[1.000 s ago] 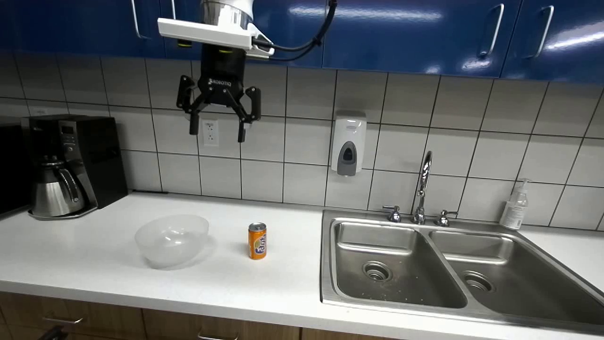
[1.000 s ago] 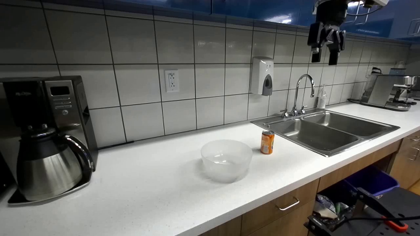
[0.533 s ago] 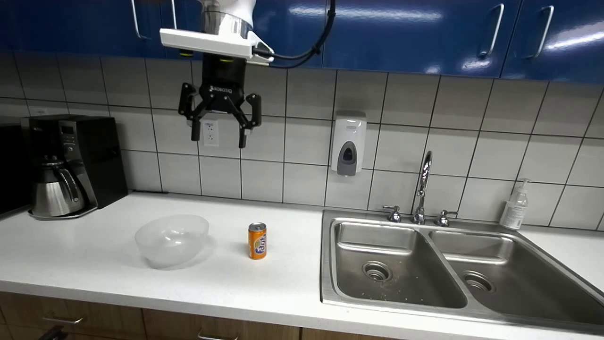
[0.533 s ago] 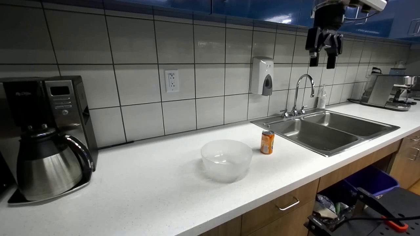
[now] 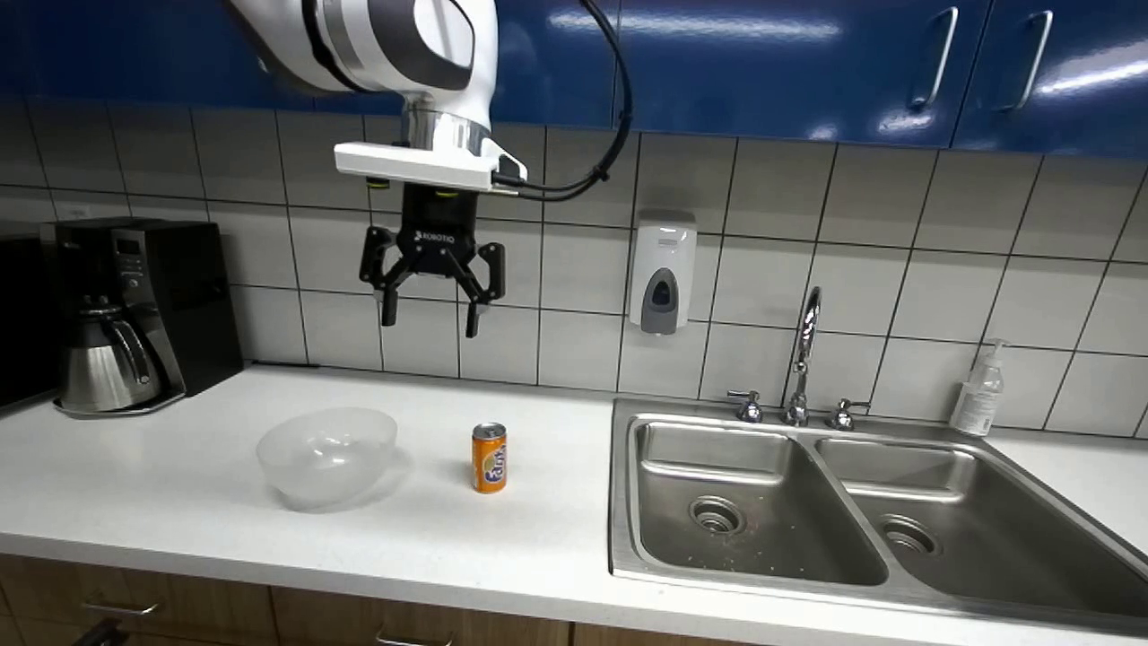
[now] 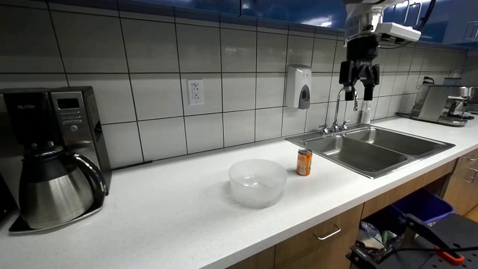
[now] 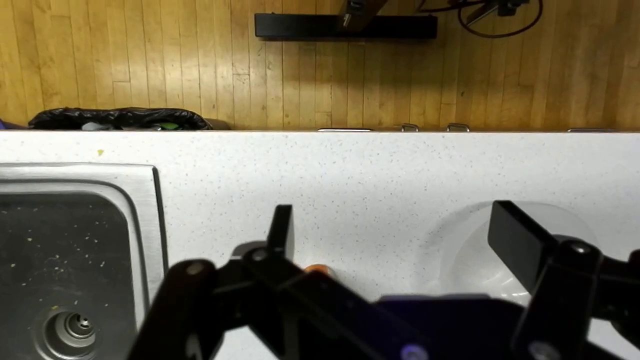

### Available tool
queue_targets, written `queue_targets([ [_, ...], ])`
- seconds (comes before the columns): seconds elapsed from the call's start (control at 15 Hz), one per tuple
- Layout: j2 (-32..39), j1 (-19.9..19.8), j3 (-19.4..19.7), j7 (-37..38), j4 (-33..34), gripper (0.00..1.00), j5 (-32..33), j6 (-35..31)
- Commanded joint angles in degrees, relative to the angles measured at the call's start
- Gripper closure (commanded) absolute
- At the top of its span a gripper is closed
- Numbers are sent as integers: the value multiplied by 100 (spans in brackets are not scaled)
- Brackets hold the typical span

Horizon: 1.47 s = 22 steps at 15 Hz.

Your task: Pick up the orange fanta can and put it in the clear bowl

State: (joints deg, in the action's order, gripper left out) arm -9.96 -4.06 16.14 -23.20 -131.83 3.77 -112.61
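Note:
The orange fanta can (image 5: 489, 458) stands upright on the white counter, and it also shows in an exterior view (image 6: 304, 162). In the wrist view only a bit of the can (image 7: 318, 269) shows behind a gripper finger. The clear bowl (image 5: 327, 458) sits beside the can, on the coffee maker's side; it also shows in an exterior view (image 6: 257, 183) and partly in the wrist view (image 7: 470, 265). The bowl looks empty. My gripper (image 5: 430, 319) is open and empty, pointing down well above the counter; it also shows in an exterior view (image 6: 359, 96) and the wrist view (image 7: 392, 222).
A steel double sink (image 5: 623, 502) with a tall faucet (image 5: 804, 350) lies on the can's other side. A soap dispenser (image 5: 663, 274) hangs on the tiled wall. A coffee maker (image 5: 143, 305) stands at the counter's end. Blue cabinets (image 5: 762, 72) hang above.
The arm and open gripper have moved down toward the counter, drifting slightly toward the can's side in an exterior view. The can and bowl have not moved.

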Motion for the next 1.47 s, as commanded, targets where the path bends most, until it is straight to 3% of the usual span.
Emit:
queue_targets([
  [0.0,502,-179,-175,51,193,0,84,-289],
  [1.4,3667,-604,-719,443,2441,0,-99,-1460],
])
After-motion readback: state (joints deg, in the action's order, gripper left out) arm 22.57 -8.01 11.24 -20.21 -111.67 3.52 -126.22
